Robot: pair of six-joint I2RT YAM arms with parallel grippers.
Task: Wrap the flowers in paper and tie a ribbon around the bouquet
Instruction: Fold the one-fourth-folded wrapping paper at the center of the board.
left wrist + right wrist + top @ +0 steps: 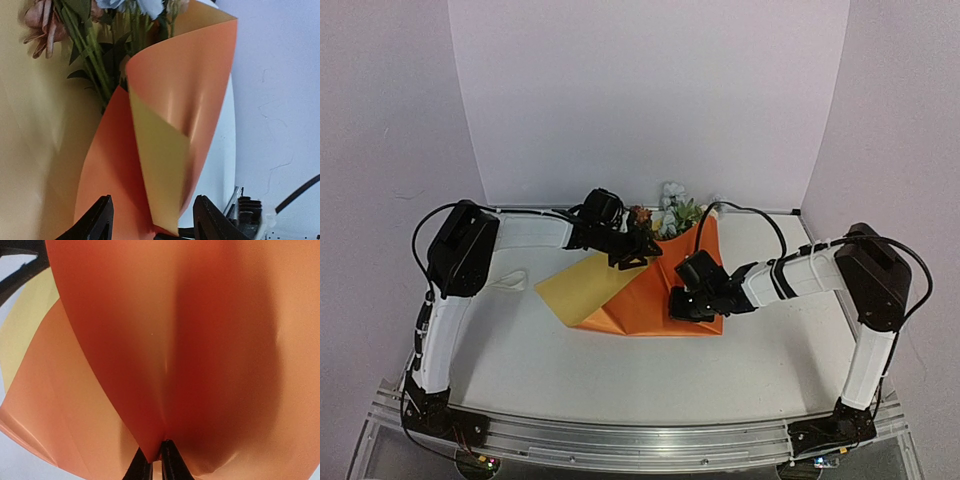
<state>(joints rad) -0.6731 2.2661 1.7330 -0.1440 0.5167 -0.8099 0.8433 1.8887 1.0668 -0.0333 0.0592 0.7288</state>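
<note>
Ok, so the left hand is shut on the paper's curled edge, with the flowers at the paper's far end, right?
Not quite. The left hand is open: in the left wrist view its fingers stand wide apart, either side of the curled edge of the paper, not gripping it. The flowers are at the paper's far end, as you said.
</note>
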